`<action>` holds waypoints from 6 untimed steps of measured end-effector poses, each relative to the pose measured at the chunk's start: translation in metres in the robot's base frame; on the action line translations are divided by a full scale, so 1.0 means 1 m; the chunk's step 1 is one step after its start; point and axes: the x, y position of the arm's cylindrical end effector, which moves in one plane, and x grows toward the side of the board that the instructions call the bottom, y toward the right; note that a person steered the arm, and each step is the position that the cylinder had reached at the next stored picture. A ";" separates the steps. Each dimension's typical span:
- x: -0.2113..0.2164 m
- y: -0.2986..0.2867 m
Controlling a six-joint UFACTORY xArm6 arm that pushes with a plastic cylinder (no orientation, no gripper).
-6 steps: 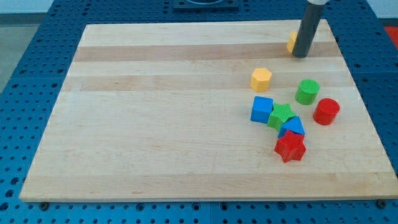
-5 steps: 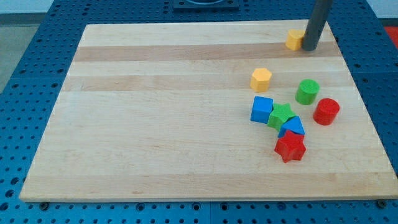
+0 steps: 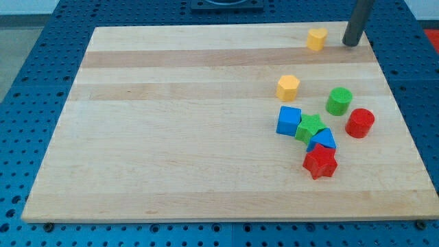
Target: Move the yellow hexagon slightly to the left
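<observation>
Nearest the view's bottom, a red star-shaped block is sitting on the pale wooden board, touching a blue triangular block at its 12 o'clock. A green star-shaped block is pressing against that blue one from 10 o'clock, and a blue cube is lying just beside the green star at its 9 o'clock. A red cylinder is standing apart at the cluster's 3 o'clock, with a green cylinder near it at 11 o'clock. The yellow hexagon block is resting alone at 12 o'clock of the blue cube, touching nothing. Farther up, a second small yellow block is lying near the board's top edge; it is heart-shaped. My tip is resting near this block at its 3 o'clock, with a clear gap between them, and well apart from the yellow hexagon, at about its 1 o'clock. No pincer is fitted: the arm is ending in 1 straight dark rod, gripping nothing.
</observation>
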 end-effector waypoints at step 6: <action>0.152 -0.175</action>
